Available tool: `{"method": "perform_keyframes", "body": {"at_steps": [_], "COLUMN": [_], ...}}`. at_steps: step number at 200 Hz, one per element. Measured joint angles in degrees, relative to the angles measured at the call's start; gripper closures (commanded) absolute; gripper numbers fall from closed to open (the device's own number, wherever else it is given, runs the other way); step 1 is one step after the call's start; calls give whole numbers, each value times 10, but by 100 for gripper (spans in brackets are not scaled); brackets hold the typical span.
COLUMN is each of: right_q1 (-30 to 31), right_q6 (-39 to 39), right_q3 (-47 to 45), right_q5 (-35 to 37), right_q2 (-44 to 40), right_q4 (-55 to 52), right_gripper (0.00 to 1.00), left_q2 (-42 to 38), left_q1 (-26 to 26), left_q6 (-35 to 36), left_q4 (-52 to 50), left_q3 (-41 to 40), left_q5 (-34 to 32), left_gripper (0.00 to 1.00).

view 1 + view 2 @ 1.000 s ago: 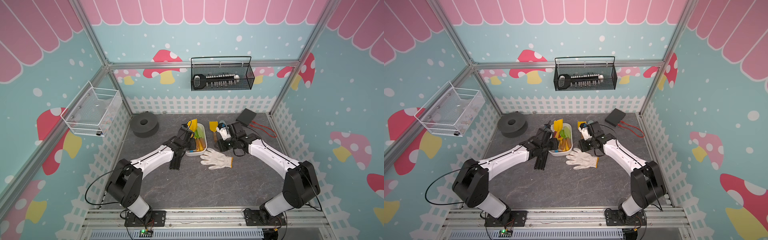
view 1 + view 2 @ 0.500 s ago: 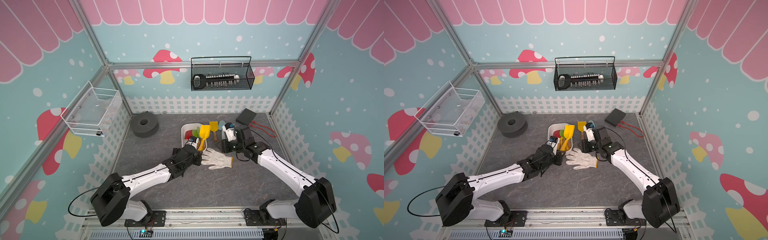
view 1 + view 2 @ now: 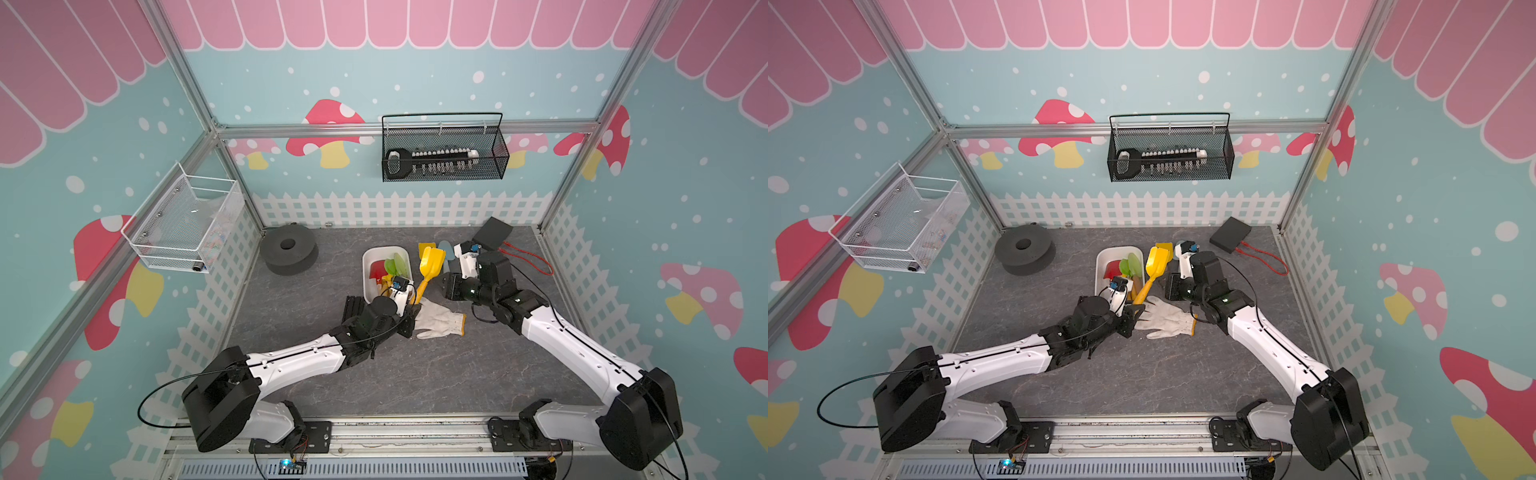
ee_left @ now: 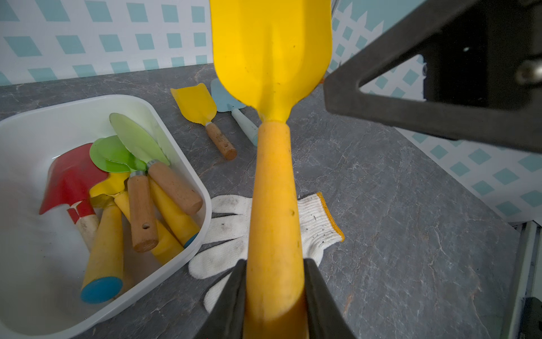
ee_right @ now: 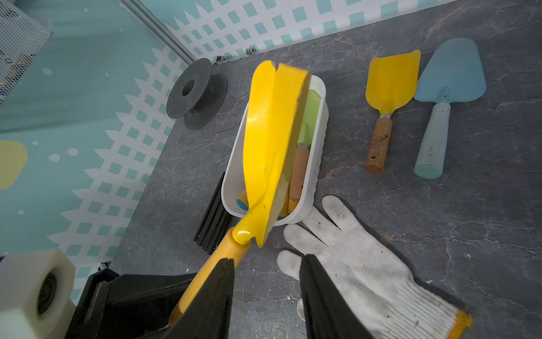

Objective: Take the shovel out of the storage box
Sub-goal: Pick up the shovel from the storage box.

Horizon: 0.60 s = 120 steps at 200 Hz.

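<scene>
found the left gripper (image 4: 274, 264) pinching the yellow handle of the shovel (image 4: 271, 58), with a dark finger pressed on either side of it. saw the blade filling the upper middle of the left wrist view, raised off the table (image 4: 396, 205). placed the shovel in both top views at the centre of the frame, just right of the storage box (image 3: 367, 274), handle end lower in the picture and blade end higher, with no part of it inside the box walls. found the right gripper (image 5: 267, 258) spread with nothing in the gap. noted the yellow handle passing beside one of its fingers, outside that gap. saw a red shovel (image 4: 70, 176), green trowels (image 4: 132, 138) and several yellow and wooden handles lying crossed inside the box. spotted a white glove (image 4: 316, 220) flat on the table just beside the box, lower right of it in both top views. spotted a small yellow shovel (image 5: 391, 85) with a wooden handle and a pale blue trowel (image 5: 448, 73) side by side on the table, in the upper right of the right wrist view, apart from the box. made out a dark spool (image 3: 289, 249) left of the box, a black case (image 3: 492, 232) toward the table's upper right, a black mesh basket (image 3: 444, 153) on the back wall and a white wire basket (image 3: 183, 224) on the left wall.
</scene>
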Motion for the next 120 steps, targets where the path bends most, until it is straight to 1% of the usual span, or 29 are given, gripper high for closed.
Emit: {"method": "perform_keyframes", "body": {"at_steps": [31, 46, 76, 120], "right_q1": [0, 0, 0, 0], "right_q6": [23, 31, 46, 62], "right_q3": [-2, -2, -2, -2], "right_q5": [6, 12, 26, 37], "right_q2": [0, 0, 0, 5], "right_q4": [10, 17, 27, 35], "right_gripper": [60, 62, 72, 84], "left_q2": [-1, -1, -1, -4], "left_q1": [-3, -3, -4, -5], "left_q6": [6, 6, 6, 5], "left_q4": [9, 11, 15, 26], "left_q3": [-7, -10, -12, -18], "left_q5": [6, 8, 15, 24], "left_gripper": [94, 94, 93, 87]}}
